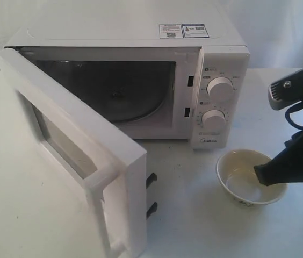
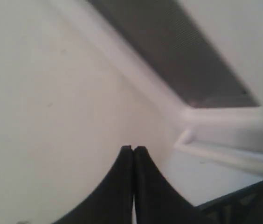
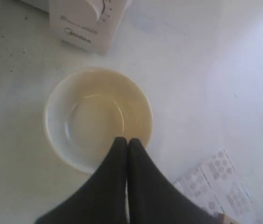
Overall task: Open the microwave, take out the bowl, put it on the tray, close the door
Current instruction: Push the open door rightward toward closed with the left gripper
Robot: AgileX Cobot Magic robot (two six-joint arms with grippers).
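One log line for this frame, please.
door open | microwave empty | bowl on table outside microwave | right gripper shut over bowl | left gripper shut near door | tray not in view

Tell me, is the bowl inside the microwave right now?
No, the bowl sits on the table in front of the microwave, whose open cavity shows only the turntable.

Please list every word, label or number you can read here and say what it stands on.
"Midea": on the microwave, at the foot of its control panel.
Stickers on its top: print too small to read.
Markings around the two dials: too small to read.
Printed sheet near the bowl: blurred, unreadable.
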